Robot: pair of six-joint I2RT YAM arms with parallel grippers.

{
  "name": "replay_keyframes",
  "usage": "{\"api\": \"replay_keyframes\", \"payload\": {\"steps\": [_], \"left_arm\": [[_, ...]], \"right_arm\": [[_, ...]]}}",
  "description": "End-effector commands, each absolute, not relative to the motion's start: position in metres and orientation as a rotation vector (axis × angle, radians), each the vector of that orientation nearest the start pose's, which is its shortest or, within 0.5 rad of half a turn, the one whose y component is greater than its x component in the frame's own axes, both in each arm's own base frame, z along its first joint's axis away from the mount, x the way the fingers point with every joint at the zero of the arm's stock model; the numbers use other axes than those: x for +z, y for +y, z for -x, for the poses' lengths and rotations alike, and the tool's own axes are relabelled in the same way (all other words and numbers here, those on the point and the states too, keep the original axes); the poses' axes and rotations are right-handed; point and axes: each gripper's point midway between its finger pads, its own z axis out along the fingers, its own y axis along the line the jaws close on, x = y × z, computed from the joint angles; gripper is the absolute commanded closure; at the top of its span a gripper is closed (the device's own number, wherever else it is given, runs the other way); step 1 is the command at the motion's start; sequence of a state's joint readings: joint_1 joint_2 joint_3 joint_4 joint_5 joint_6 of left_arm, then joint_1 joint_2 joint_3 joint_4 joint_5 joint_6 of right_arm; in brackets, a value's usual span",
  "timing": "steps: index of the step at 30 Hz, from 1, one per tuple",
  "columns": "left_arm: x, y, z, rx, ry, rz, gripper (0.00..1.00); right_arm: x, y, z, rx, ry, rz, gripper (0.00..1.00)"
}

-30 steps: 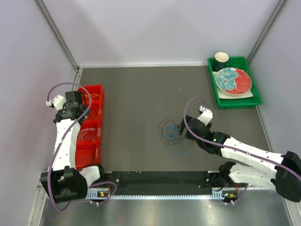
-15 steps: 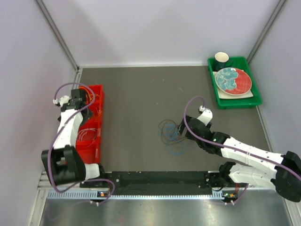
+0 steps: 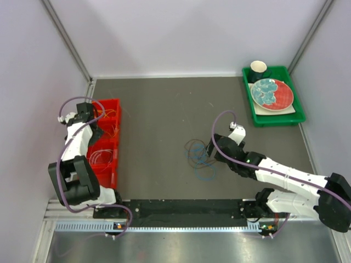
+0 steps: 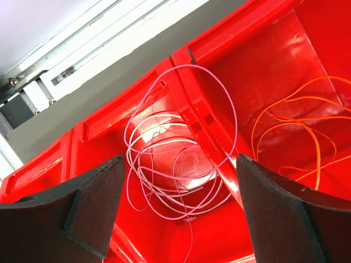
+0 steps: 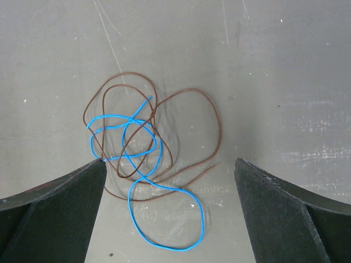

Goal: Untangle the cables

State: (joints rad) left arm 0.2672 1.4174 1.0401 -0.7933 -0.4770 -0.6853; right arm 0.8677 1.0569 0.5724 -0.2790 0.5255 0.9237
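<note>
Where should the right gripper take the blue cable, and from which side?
On the blue cable, probably the large loop lowest in the right wrist view, from straight above: it lies flat, clear of the brown cable, which the upper turns cross.

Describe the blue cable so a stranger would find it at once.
On the grey table, look mid-table, just ahead of the right gripper, where two thin wires lie looped through each other. The blue cable is the bright one; the brown cable tangled with it is dark.
</note>
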Motion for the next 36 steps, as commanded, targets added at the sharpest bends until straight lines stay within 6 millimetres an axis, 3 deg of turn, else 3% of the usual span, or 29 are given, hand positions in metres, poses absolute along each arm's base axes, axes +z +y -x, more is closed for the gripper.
{"api": "replay_keyframes", "payload": {"steps": [1, 5, 20, 28, 36], "left_arm": [[0.095, 0.130, -0.263, 0.499, 2.312, 1.307, 0.15], [0.101, 0.131, -0.259, 0.504, 2.273, 1.314, 0.21], [0.093, 0.132, -0.234, 0.539, 2.278, 1.378, 0.21], [0.121, 0.137, -0.232, 0.529, 2.184, 1.324, 0.23], [0.122, 0.130, -0.220, 0.503, 2.176, 1.335, 0.22]], "right_arm": [[0.118, 0.194, -0.245, 0.406, 2.169, -0.326, 0.01], [0.118, 0.194, -0.246, 0.405, 2.171, -0.325, 0.01], [0.116, 0.194, -0.245, 0.402, 2.178, -0.320, 0.01], [0.117, 0.196, -0.245, 0.407, 2.178, -0.318, 0.01], [0.116, 0.196, -0.246, 0.400, 2.183, -0.316, 0.01]]}}
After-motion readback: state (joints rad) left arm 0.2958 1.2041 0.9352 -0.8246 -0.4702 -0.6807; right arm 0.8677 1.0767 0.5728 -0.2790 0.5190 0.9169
